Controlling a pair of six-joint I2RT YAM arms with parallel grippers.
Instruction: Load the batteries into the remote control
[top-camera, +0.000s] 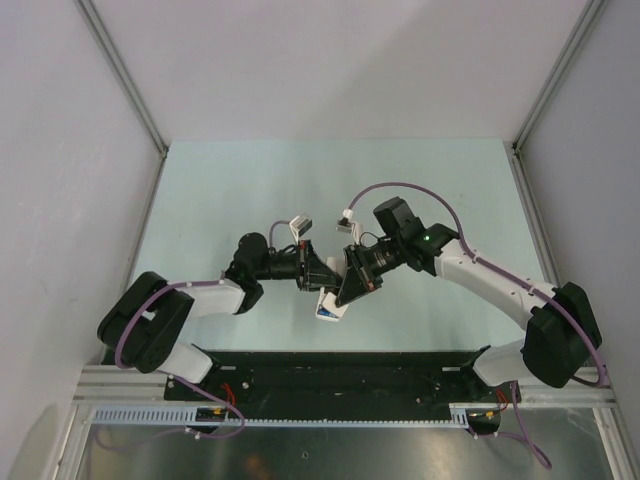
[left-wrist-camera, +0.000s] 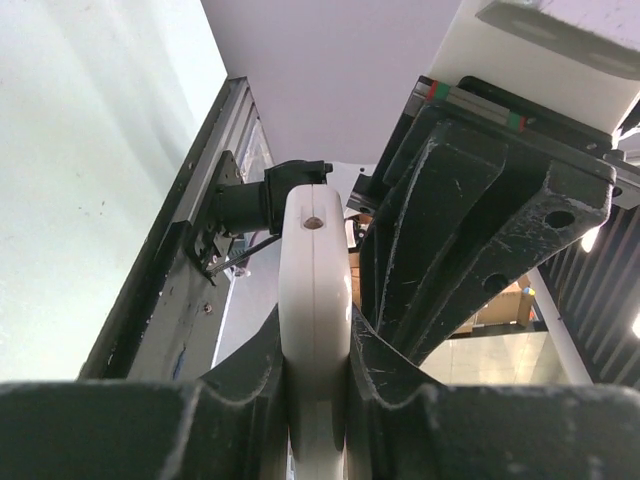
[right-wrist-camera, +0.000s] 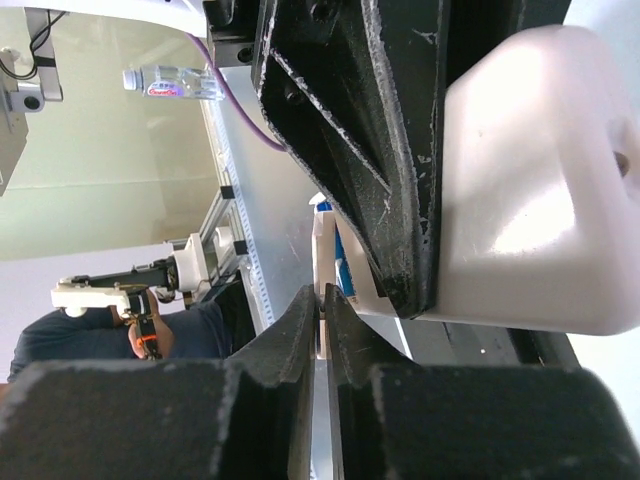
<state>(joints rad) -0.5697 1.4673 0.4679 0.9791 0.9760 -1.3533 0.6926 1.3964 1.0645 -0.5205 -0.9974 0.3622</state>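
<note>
White arm links (top-camera: 215, 297), black joints (top-camera: 150, 322), purple cables (top-camera: 400, 186); L gripper (left-wrist-camera: 315, 395), R gripper (right-wrist-camera: 322, 315) scuffed black.

Arms: two, one left arm (top-camera: 190, 305) and one right arm (top-camera: 500, 285). Grippers: two, the left gripper (left-wrist-camera: 316, 400) and the right gripper (right-wrist-camera: 322, 310), each with two fingers (right-wrist-camera: 290, 400), four in total. Purple cables (top-camera: 420, 188): two, one per arm. White connectors (top-camera: 347, 215): two, one above each wrist. Green indicator light (top-camera: 427, 238): one, on the right arm. Remote control (left-wrist-camera: 315, 290): one. Battery (right-wrist-camera: 343, 262): one countable, a blue sliver at the edge of the remote control; whether more sit behind it cannot be told. Table (top-camera: 250, 190): one. The right wrist view adds one water bottle (right-wrist-camera: 170, 82) and one person (right-wrist-camera: 100, 335)
</note>
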